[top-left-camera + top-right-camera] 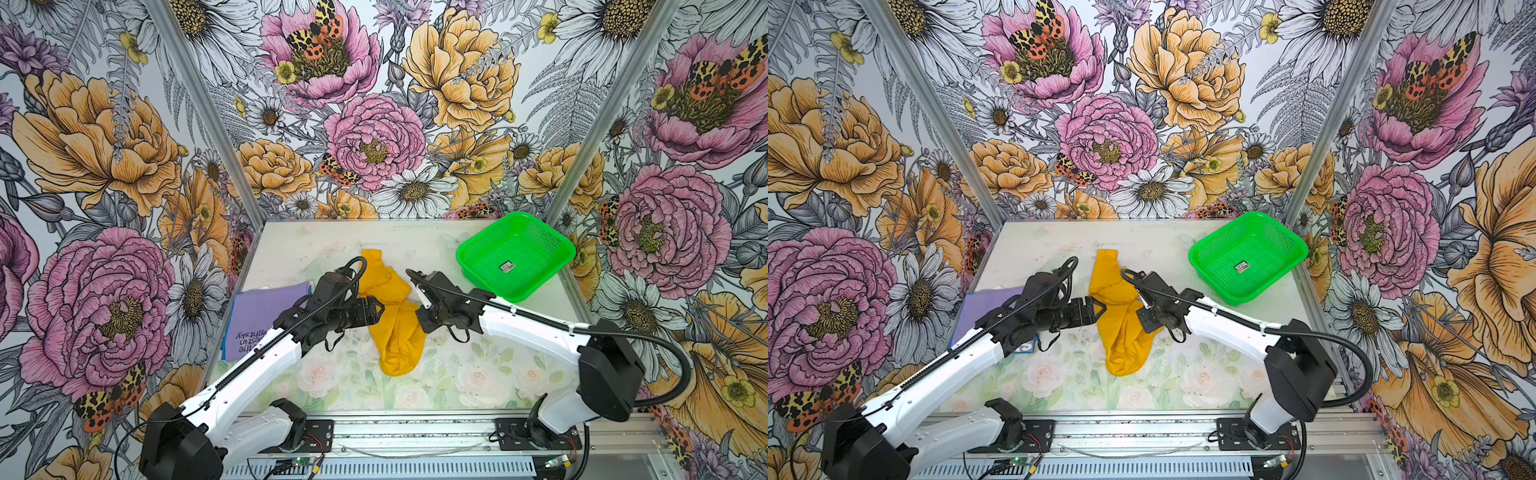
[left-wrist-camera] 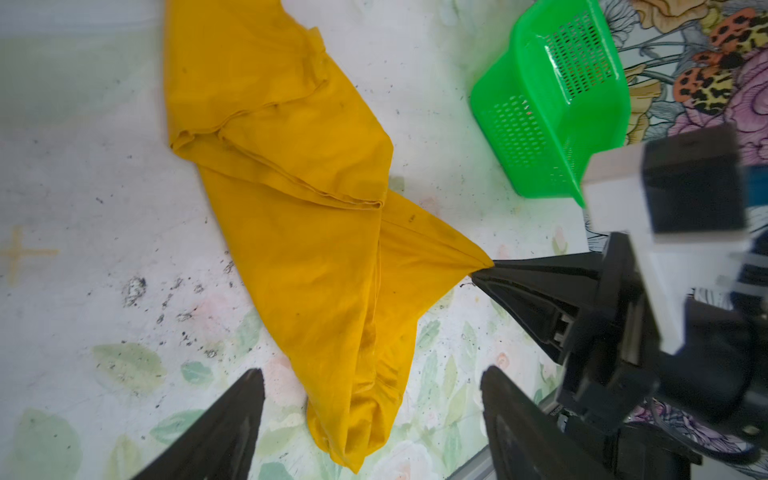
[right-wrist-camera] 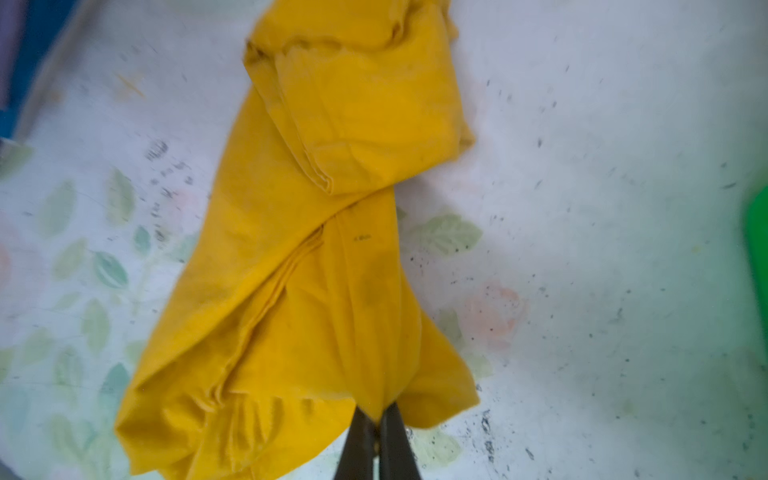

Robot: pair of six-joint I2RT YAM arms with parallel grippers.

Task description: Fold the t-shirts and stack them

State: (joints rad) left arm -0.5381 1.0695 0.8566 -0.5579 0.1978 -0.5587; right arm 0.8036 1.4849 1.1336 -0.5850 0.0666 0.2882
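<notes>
The yellow shirt (image 1: 395,328) lies mid-table as a long, twisted bundle with overlapping layers; it is neither spread flat nor folded. The purple shirt (image 1: 262,316) lies flat as a neat rectangle at the left edge of the table (image 1: 457,374), printed text facing up, and appears to be folded already. The right gripper (image 3: 377,419) is clamped tight on a pinch of cloth at the yellow shirt's edge, pulling that edge into a point. The left gripper (image 2: 374,370) hovers over the bundle's other side with its jaws wide apart, holding nothing. The green basket (image 1: 490,280) stands apart at the back right, holding no shirt. Judged progress: at least two shirts are finished. Remaining steps: spread the yellow shirt, fold it, and stack it with the purple shirt.
</notes>
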